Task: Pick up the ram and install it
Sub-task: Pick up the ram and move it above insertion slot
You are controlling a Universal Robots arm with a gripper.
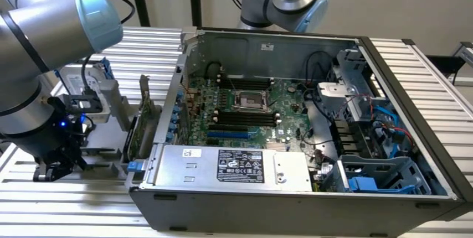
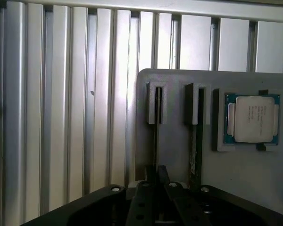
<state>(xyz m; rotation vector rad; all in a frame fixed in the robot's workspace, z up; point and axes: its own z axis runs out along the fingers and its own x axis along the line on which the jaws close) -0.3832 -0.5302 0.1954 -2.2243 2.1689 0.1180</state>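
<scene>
**Exterior view.** My arm [image 1: 30, 83] takes up the left edge of the frame. My gripper [image 1: 53, 167] hangs at lower left, low over the ribbed metal table [image 1: 152, 47] and to the left of an upright card with a blue tab [image 1: 142, 124]. That card stands just outside the open computer case [image 1: 221, 205], which occupies the centre and right. Inside the case lies the green motherboard [image 1: 288, 97], with its row of long black slots [image 1: 244, 119] at mid-frame. This view gives the layout — where I stand relative to the case.

**Wrist view.** This view gives the detail beneath me. A grey tray [image 2: 236, 174] rests on the table and has two narrow slots. The ram [image 2: 155, 143] stands edge-on in the slot farther from the square silver processor [image 2: 252, 118], directly in line with my gripper [image 2: 156, 172]. A second strip [image 2: 194, 153], greenish along its edge, stands in the slot beside the processor. The processor lies flat in its own recess. My jaws are almost shut, but I cannot tell whether they touch the ram.
</scene>
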